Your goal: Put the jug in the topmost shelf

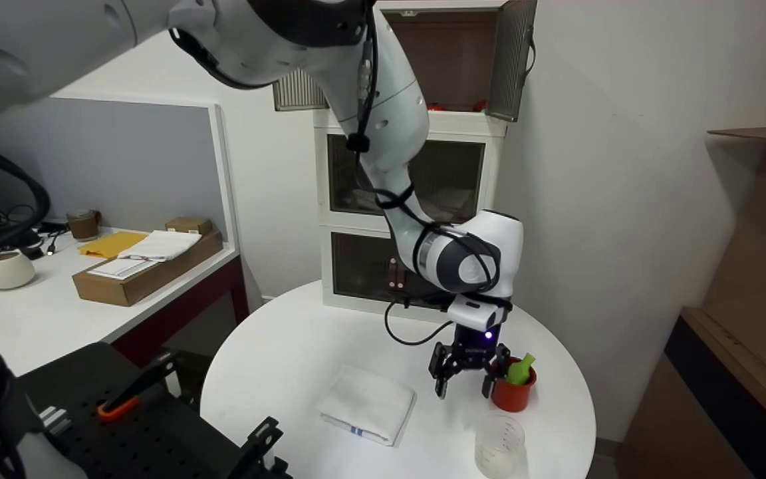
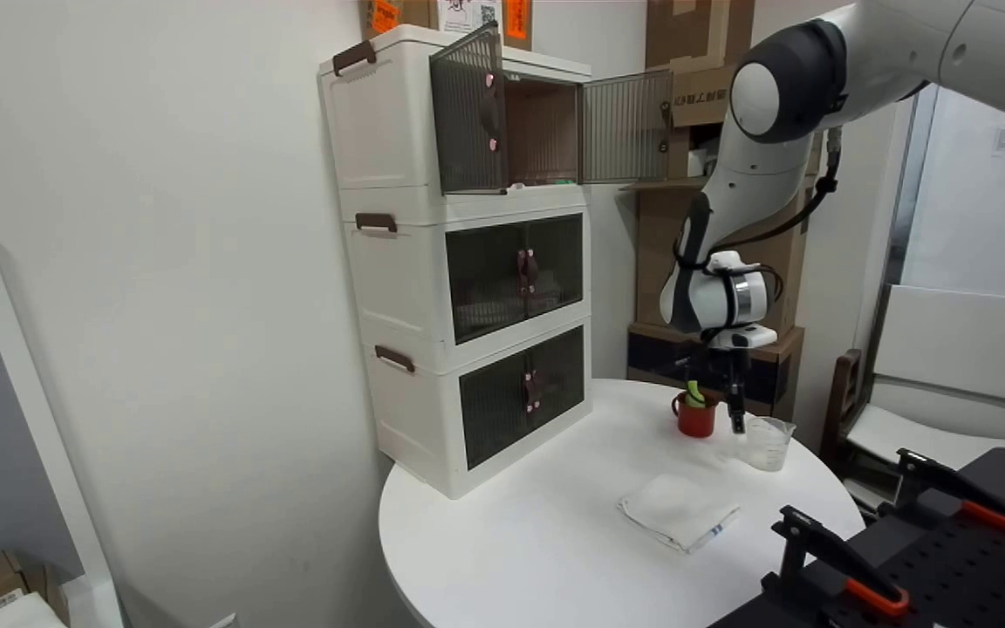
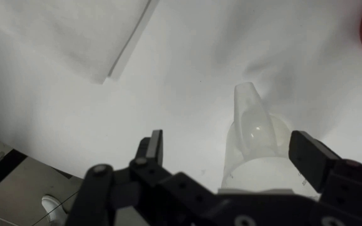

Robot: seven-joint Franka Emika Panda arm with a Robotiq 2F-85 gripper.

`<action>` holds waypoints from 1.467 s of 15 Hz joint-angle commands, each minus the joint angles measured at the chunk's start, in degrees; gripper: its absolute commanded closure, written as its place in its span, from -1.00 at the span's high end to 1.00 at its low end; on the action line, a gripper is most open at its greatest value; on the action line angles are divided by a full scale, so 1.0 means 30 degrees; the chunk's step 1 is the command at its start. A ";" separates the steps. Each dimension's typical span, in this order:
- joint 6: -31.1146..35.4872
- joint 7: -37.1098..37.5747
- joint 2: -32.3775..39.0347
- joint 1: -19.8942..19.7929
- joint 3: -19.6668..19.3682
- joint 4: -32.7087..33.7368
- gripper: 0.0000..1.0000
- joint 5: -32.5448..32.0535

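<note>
Gripper (image 1: pixel 464 386) hangs with fingers spread near the jug (image 2: pixel 769 447)

The gripper is released: its two fingers (image 3: pixel 156 144) stand well apart and point down above the white tabletop (image 1: pixel 270 379), with the bare surface showing between them in an exterior view. In the wrist view the clear jug is below, its handle (image 3: pixel 251 116) showing between the fingers and the jug's body partly covered by one of them. In an exterior view the jug stands upright on the tabletop just beside the gripper, with a gap visible between it and the fingers.

Also just beside the gripper is a red cup (image 1: pixel 510 399) with a green object (image 1: pixel 521 370) sticking out of it. One finger overlaps the cup in an exterior view; whether they touch, I cannot tell. Across the gripper from the cup, near but apart, lies a folded white cloth (image 1: pixel 368 402) with blue stripes.

Farther from the gripper, a white cabinet (image 2: pixel 398 270) rises at the tabletop's edge. The topmost shelf (image 2: pixel 542 131) is well above the gripper, its two ribbed doors (image 2: pixel 472 113) swung wide. Small red things (image 1: pixel 479 106) inside are too little seen to name. Below it are two dark-fronted compartments (image 2: pixel 485 279), both closed.

Well away from the gripper is a desk (image 1: pixel 44 319) holding a long cardboard box (image 1: pixel 107 289) and a mug (image 1: pixel 7 271).
</note>
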 commanded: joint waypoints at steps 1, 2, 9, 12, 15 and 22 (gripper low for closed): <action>-0.0665 -0.0118 0.0427 -0.0569 0.0101 0.1000 1.00 -0.1032; -0.0669 -0.0157 0.0554 -0.0625 0.0089 0.1154 1.00 -0.1235; -0.0929 -0.0115 0.1940 -0.0776 0.0166 0.2743 0.64 -0.2002; -0.0902 -0.0069 0.2297 -0.0692 0.0065 0.3185 0.25 -0.2184; -0.0784 -0.0132 0.2372 -0.0674 0.0043 0.3263 -0.25 -0.2291; 0.0339 -0.4488 -0.0306 -0.0166 0.1906 -0.0739 -0.86 -0.2345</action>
